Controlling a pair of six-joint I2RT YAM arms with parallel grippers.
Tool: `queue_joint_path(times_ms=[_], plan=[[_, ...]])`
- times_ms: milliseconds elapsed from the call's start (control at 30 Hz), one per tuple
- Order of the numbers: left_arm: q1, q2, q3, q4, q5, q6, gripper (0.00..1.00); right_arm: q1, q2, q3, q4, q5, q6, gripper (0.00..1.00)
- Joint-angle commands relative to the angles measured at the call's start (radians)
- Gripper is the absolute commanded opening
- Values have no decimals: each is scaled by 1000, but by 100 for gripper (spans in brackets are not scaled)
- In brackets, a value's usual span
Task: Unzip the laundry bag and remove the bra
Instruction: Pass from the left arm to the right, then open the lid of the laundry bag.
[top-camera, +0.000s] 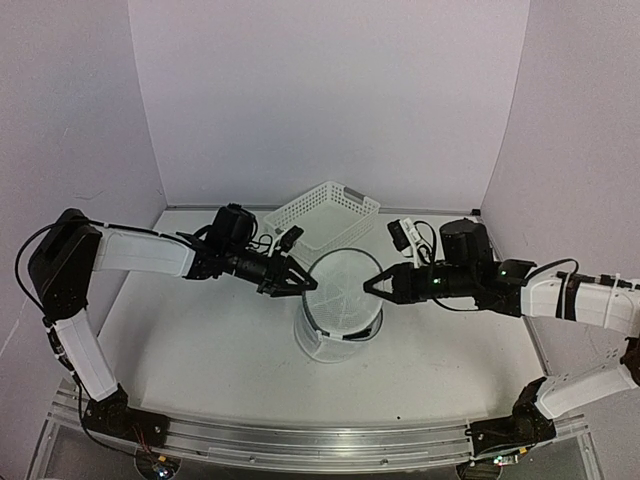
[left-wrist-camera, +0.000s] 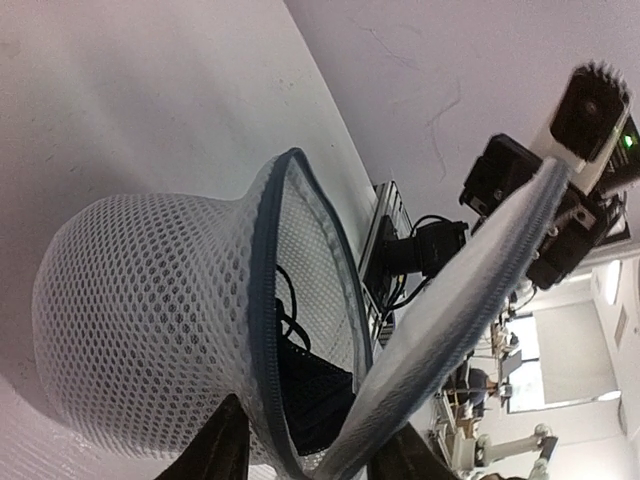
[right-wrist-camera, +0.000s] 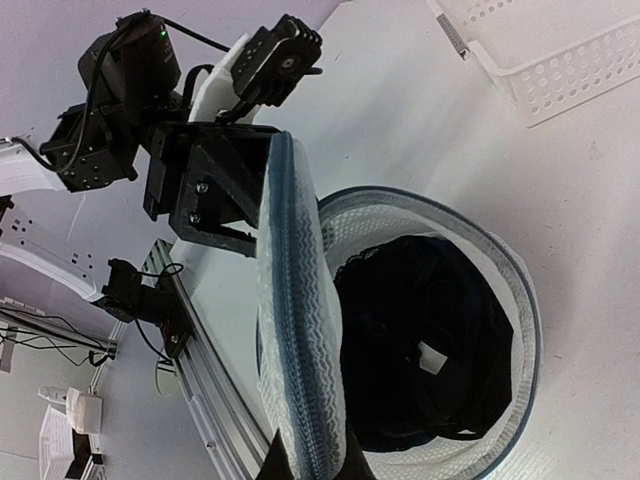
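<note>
White table (top-camera: 200, 340) w/ two robot arms reaching in from either side. White perforated basket (top-camera: 325, 215) at the back, close behind the bag.

Mid-table, btwn the arms: laundry bag (top-camera: 340, 335), a see-through mesh cylinder standing on end. Top looks unzipped most of the way round, w/ the round lid flap (right-wrist-camera: 295, 330) raised on edge above the opening. Inside, low down: bra (right-wrist-camera: 420, 340), black, crumpled, thin straps showing.

Right end effector (top-camera: 372, 284) clamped on the lid flap's edge, holding it up just above the bag's right rim. Left end effector (top-camera: 298, 281) at the left rim, fingers apart w/ zip edge and flap running btwn them; no clear pinch.

Handling, as a guess: bag very light and floppy, prob. slides or tips if tugged sideways, so wants one side pinned. Bra soft, limp, light; straps likely to snag on zip teeth or mesh. Best hold prob. a bunched fold of fabric near the middle, not a strap.

Bra sits below and btwn both end effectors, touching neither. Reach would go straight down through the opening, past the flap.
</note>
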Motion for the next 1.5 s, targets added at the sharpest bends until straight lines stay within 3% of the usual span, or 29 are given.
queue_joint_path(times_ms=[0,300,500,667,1067,1333,1400,1467], plan=[[46,-45,31,-7,-59,-20,45,35,-1,47,66,30,-51,0],[84,-190,50,-160,-158,44,64,124,-14,47,126,114,-296,0],[92,-198,74,-293,-234,90,65,222,-52,-8,203,162,-620,0],[93,-177,67,-302,-214,89,66,287,-116,-112,313,211,-869,0],[46,-47,121,-338,-129,144,71,372,-157,-195,344,295,-1244,0],[7,38,176,-438,-231,214,70,445,-168,-220,370,376,-1359,0],[-4,50,200,-463,-257,224,66,468,-167,-226,373,411,-1388,0],[-7,62,220,-485,-281,229,56,494,-164,-225,369,449,-1419,0]])
